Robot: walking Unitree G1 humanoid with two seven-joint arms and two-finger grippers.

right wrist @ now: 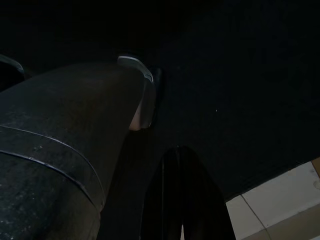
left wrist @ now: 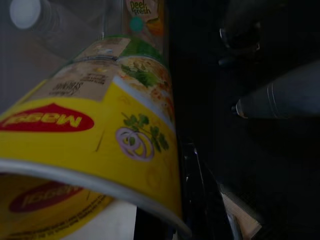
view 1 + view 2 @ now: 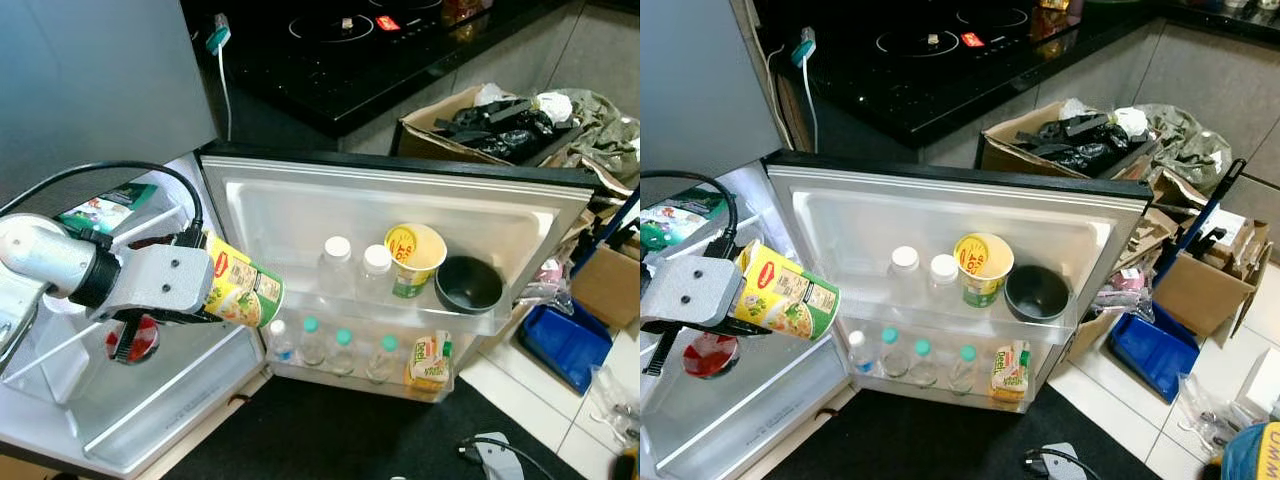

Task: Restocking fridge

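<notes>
My left tool [image 3: 215, 290] grips the noodle cup [image 3: 243, 290] sideways before the open fridge, beside the door shelf [image 3: 400, 310]; I judge it wants uprighting before setting beside the other cup [image 3: 413, 258].

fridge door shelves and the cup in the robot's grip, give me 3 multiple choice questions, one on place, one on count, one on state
1. Where is the round black bowl?
A. upper door shelf
B. lower door shelf
C. on the floor

2. How many teal-capped clear bottles stand on the lower door shelf?
A. one
B. two
C. three

3. How is the yellow and green noodle cup in the left end effector?
A. upright
B. tipped on its side
C. upside down

Answers: 1 A, it sits beside the upright yellow cup. 2 C, three teal caps in a row. 3 B, its base points toward the door.
</notes>
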